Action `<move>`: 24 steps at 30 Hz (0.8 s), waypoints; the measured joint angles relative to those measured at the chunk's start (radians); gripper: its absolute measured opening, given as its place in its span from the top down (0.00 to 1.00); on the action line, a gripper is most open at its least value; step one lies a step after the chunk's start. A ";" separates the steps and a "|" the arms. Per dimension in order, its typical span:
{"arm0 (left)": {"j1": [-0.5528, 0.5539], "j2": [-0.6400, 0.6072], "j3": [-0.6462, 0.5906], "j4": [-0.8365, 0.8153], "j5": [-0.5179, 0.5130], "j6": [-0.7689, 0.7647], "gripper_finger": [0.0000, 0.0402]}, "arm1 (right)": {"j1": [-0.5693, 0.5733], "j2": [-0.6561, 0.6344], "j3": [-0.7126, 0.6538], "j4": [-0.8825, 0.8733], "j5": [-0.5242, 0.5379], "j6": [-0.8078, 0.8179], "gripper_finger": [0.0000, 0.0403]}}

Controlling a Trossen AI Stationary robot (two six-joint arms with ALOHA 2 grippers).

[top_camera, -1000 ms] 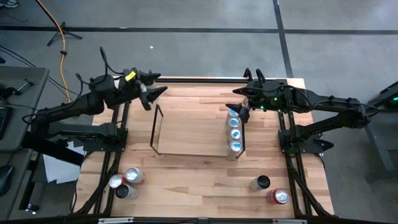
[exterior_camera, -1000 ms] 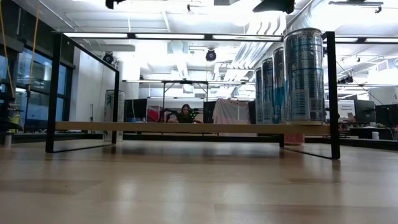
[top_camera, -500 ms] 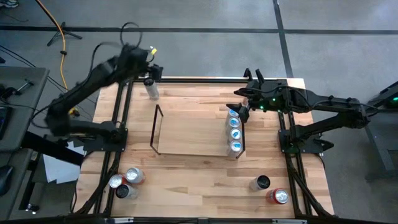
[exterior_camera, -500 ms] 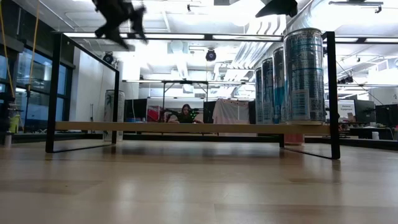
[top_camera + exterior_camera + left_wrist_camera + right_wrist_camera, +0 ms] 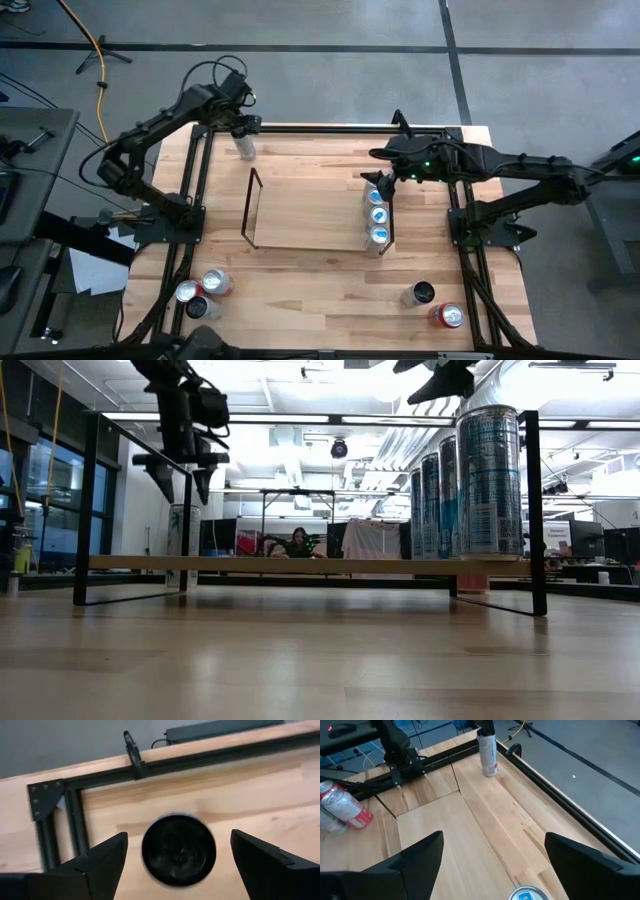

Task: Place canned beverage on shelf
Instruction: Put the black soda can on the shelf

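Canned beverage, a slim silver-and-red cylinder (image 5: 243, 147), stands upright on the wood-plank surface (image 5: 310, 275) directly beneath the left gripper's (image 5: 178, 851) spread dark fingers (image 5: 100, 860), untouched between them. Low light-wood shelf with black wire ends (image 5: 305, 215) carries blue-topped cans (image 5: 378, 214) just below the right gripper's (image 5: 384, 182) spread fingers.

**Both arms raised, both grippers spread wide**

Your left arm reaches to the far left corner of the table, wrist bent so the left gripper (image 5: 242, 127) points straight down, fingers (image 5: 102, 859) parted wide and holding nothing. Your right arm stretches inward from the right side, and the right gripper (image 5: 378, 172) hangs open, fingers (image 5: 415, 856) apart.
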 joint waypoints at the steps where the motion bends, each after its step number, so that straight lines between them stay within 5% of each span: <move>1: 0.000 0.001 -0.008 0.009 0.000 -0.014 0.22 | 0.000 0.004 0.000 -0.009 0.000 0.000 0.17; 19: 0.017 0.005 -0.162 0.168 0.034 -0.100 0.23 | 0.000 0.020 0.000 -0.032 0.000 0.011 0.17; 24: 0.017 0.005 -0.162 0.169 0.033 -0.099 0.32 | 0.000 0.020 0.000 -0.033 0.000 0.027 0.17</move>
